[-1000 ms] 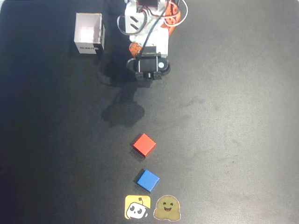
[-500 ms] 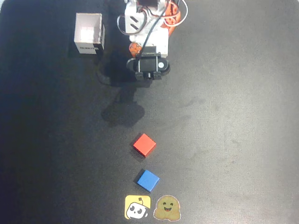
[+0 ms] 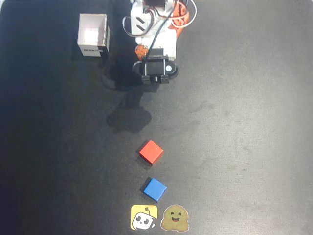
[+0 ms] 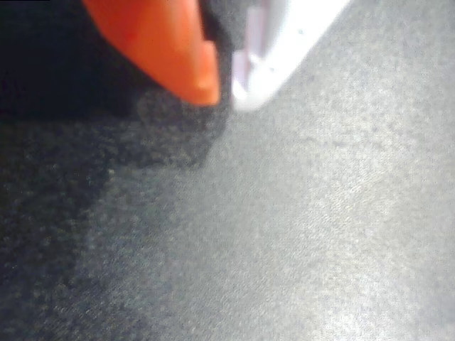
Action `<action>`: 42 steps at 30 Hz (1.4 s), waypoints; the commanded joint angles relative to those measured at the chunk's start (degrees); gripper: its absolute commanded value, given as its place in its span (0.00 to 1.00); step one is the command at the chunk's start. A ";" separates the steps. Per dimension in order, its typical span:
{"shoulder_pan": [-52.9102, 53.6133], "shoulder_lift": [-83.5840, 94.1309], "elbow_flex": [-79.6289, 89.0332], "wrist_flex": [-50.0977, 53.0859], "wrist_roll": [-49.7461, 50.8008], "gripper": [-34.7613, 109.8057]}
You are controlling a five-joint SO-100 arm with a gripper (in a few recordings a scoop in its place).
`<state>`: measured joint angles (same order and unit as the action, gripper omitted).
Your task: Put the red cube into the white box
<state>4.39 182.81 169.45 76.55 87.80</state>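
Barely shifted since a second ago: arm folded near its base exactly as before, cubes and box unmoved.

Overhead view: gripper [image 3: 155, 72] tucked close under the arm's base [image 3: 151, 24], hanging over bare black mat [image 3: 244, 122]. Red cube [image 3: 151, 152] well ahead of the jaws, nearly straight out along the reach, rotated so a corner points back at them. Blue cube [image 3: 155, 189] just beyond the red one on the same line, with two stickers [image 3: 160, 218] past that. White box [image 3: 93, 35] off to the picture's left of the jaws, level with the base, mouth facing up, dark label on its near wall.

Wrist view: orange finger [image 4: 160, 46] and white finger [image 4: 284, 42] meeting at their tips, jaws closed on nothing, grey mat below.

Risks, judged from this: descending with jaws unopened would knock the red cube away; squeezing across its corners could twist it out; overreaching could nudge the blue cube; thin-walled box likely to tip if clipped on release.
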 commanded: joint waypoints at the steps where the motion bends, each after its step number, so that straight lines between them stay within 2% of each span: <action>1: 0.53 0.26 -0.18 -0.88 -0.44 0.24; 7: 0.44 -0.62 -3.43 -2.20 -1.49 0.24; 13: 2.02 -30.85 -22.06 -7.82 -4.83 0.24; 18: 2.29 -37.00 -26.89 -10.81 -5.54 0.24; 21: 2.20 -46.49 -32.52 -13.01 -6.24 0.24; 30: 0.88 -68.82 -50.63 -13.62 -6.86 0.24; 37: -1.93 -76.46 -57.74 -14.15 -5.98 0.24; 42: -2.46 -81.91 -67.06 -9.58 -5.36 0.24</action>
<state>2.20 102.74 109.25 64.69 82.09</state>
